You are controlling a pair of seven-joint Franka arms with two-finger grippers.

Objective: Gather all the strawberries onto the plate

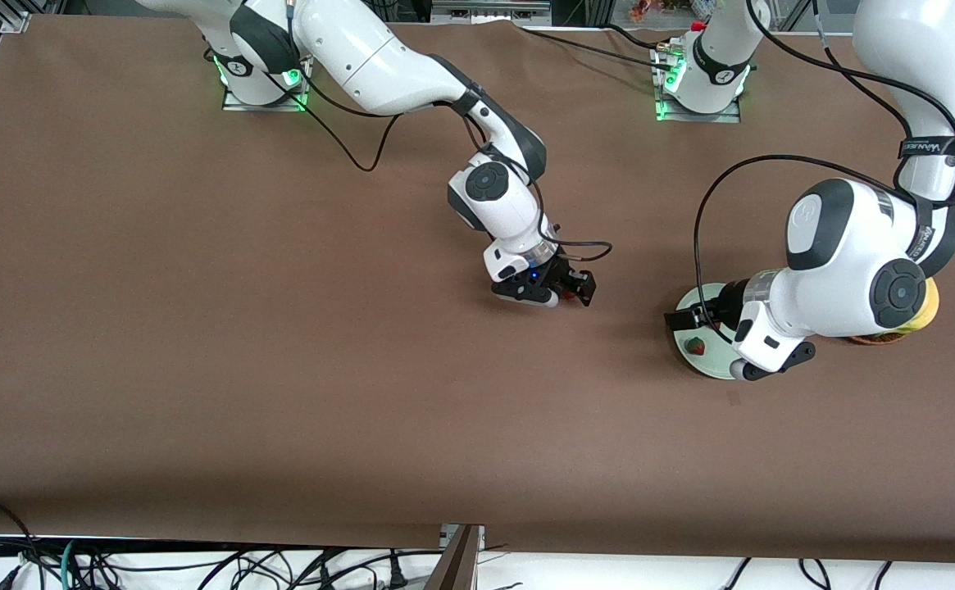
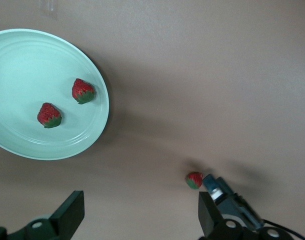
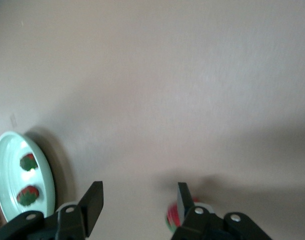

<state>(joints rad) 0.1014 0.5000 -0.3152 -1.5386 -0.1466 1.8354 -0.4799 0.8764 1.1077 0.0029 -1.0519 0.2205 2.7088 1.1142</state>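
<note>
The right gripper (image 3: 137, 202), fingers spread, is hanging low with the third strawberry (image 3: 171, 218) lying just outside one finger.

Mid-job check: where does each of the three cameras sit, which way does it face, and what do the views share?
Front view: high across the table, facing both bases; shows both arms, the right pincer mid-table, the left pincer over the plate.
Left wrist view: looks down between its own open fingers at the plate with two strawberries, and the right pincer by the third strawberry.
Right wrist view: looks down past its parted fingers at the table.
Shared: both wrist views show the plate and third strawberry.
</note>
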